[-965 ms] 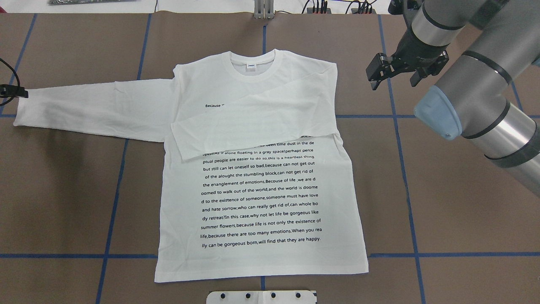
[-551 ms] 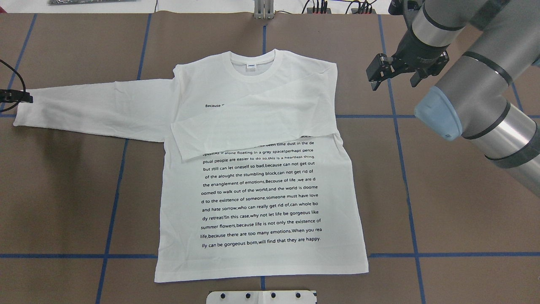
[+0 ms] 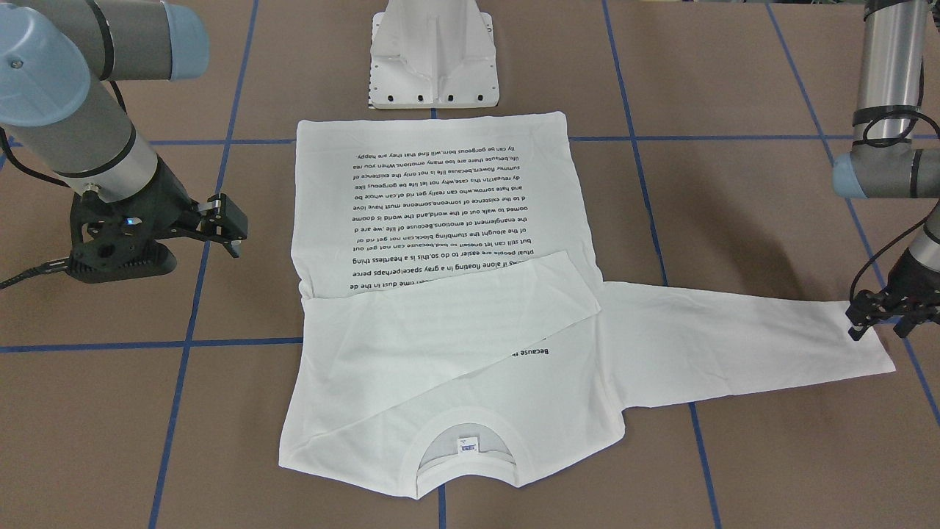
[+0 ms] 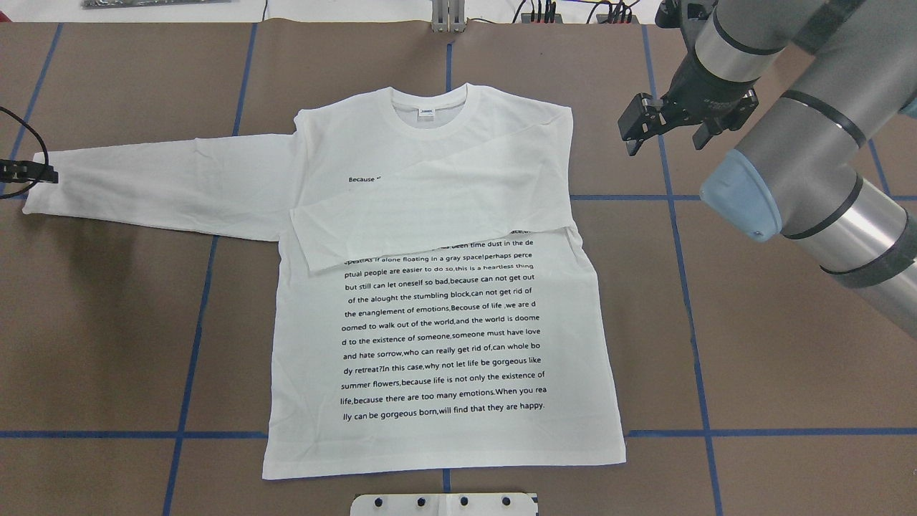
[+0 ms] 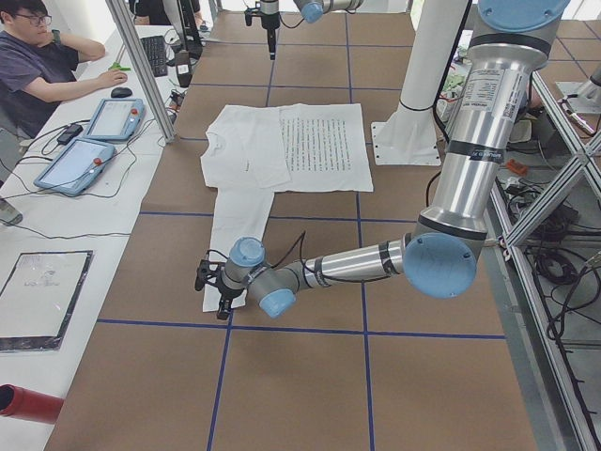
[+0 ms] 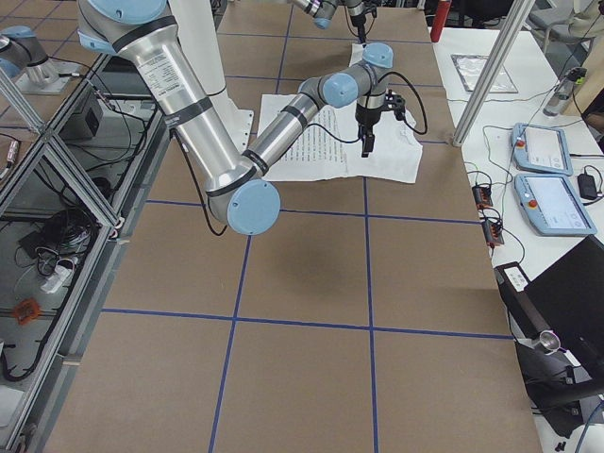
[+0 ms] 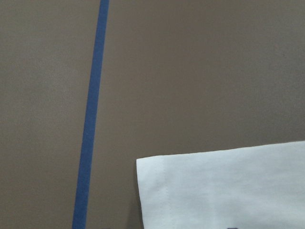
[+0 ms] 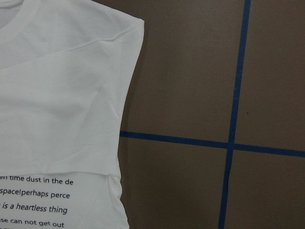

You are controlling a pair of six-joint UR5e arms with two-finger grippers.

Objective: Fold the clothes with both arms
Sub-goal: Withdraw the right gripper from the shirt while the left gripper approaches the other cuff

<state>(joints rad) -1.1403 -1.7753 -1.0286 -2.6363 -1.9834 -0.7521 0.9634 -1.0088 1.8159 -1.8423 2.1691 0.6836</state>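
- One white long-sleeved cotton T-shirt (image 4: 444, 337) with a block of small black text lies flat, print up, mid-table, its ribbed round collar (image 4: 428, 107) pointing away from the robot
- You'll see the sleeve on the robot's right (image 4: 430, 208) folded across the chest, covering the top lines of text; the other sleeve (image 4: 165, 186) stretches straight out to the robot's left
- Your left black two-finger gripper (image 3: 877, 327) sits at that outstretched cuff's corner with its jaws parted; whether it touches the cloth you cannot tell
- Your right black gripper (image 4: 668, 132) hangs just beside the folded shoulder, off the shirt, jaws spread, holding nothing
- Underneath is the brown table surface (image 4: 107, 344) gridded with blue tape; the white pedestal (image 3: 433, 59) stands just beyond the hem
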